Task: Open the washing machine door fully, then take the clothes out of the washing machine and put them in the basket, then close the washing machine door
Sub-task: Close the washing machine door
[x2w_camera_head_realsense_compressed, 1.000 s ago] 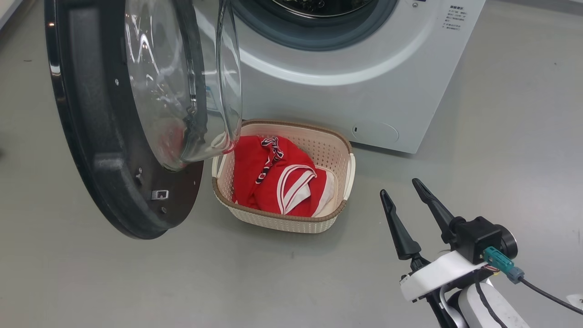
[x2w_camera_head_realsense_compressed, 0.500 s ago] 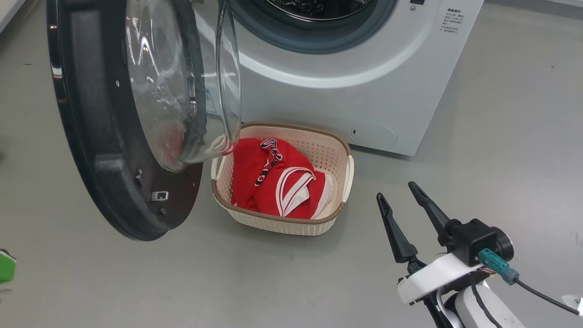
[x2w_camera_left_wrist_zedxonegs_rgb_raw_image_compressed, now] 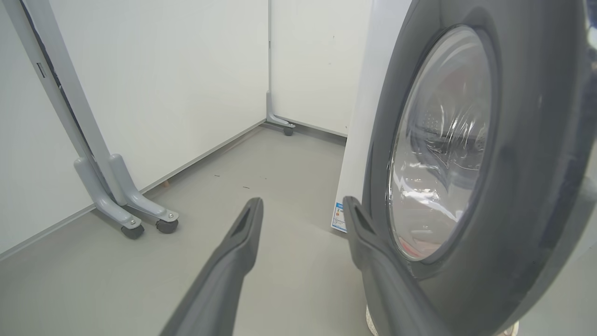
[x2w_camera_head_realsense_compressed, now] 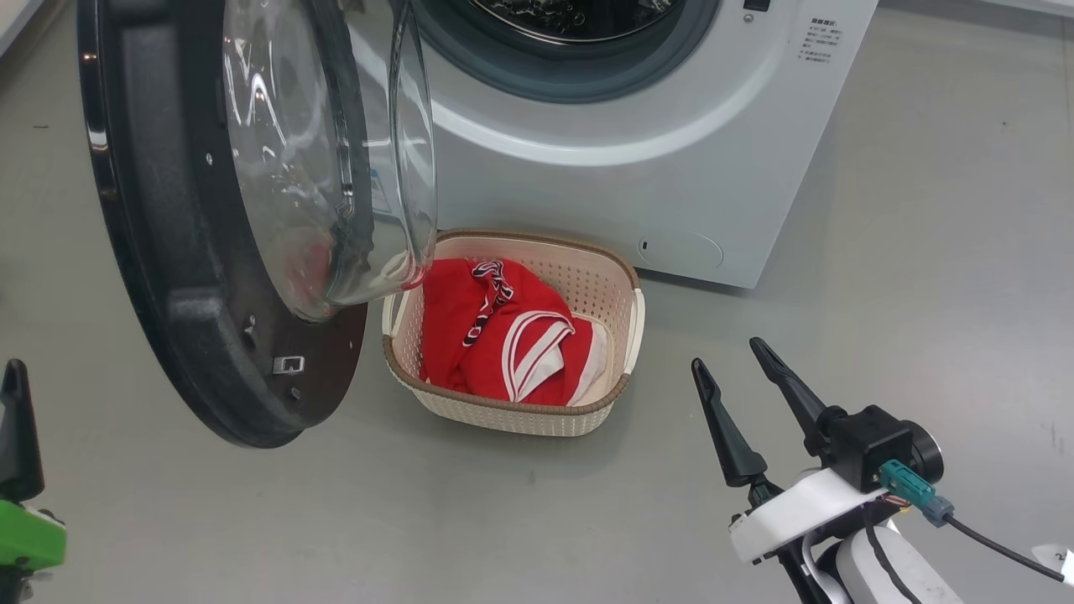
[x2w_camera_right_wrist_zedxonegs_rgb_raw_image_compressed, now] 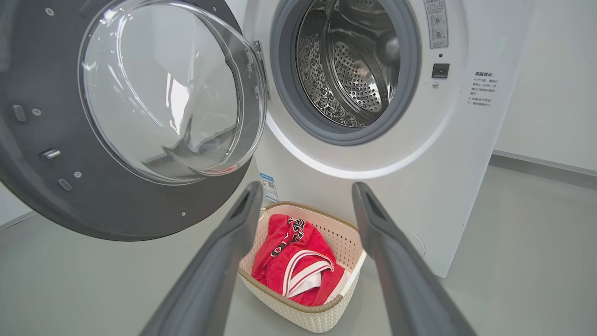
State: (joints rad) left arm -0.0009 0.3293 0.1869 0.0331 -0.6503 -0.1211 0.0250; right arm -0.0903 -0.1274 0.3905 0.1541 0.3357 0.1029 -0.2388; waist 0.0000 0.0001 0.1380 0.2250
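The washing machine door (x2w_camera_head_realsense_compressed: 210,252) stands swung open to the left, its glass bowl facing the white washing machine (x2w_camera_head_realsense_compressed: 604,168). Below them the basket (x2w_camera_head_realsense_compressed: 617,335) sits on the floor with the red clothes (x2w_camera_head_realsense_compressed: 495,335) in it. In the right wrist view the steel drum (x2w_camera_right_wrist_zedxonegs_rgb_raw_image_compressed: 354,70) shows no cloth. My right gripper (x2w_camera_head_realsense_compressed: 726,354) hovers open to the right of the basket, nothing between its fingers. My left gripper (x2w_camera_left_wrist_zedxonegs_rgb_raw_image_compressed: 302,205) is open beside the door's outer face (x2w_camera_left_wrist_zedxonegs_rgb_raw_image_compressed: 513,163); one of its fingers (x2w_camera_head_realsense_compressed: 17,436) shows at the lower left edge.
Grey floor surrounds the basket. White wall panels on grey wheeled feet (x2w_camera_left_wrist_zedxonegs_rgb_raw_image_compressed: 135,219) stand left of the machine. A cable (x2w_camera_head_realsense_compressed: 998,545) trails from my right wrist.
My left gripper's finger has come into the head view at the lower left edge. The whole picture has shifted slightly with the camera. Door, basket and right gripper keep their places.
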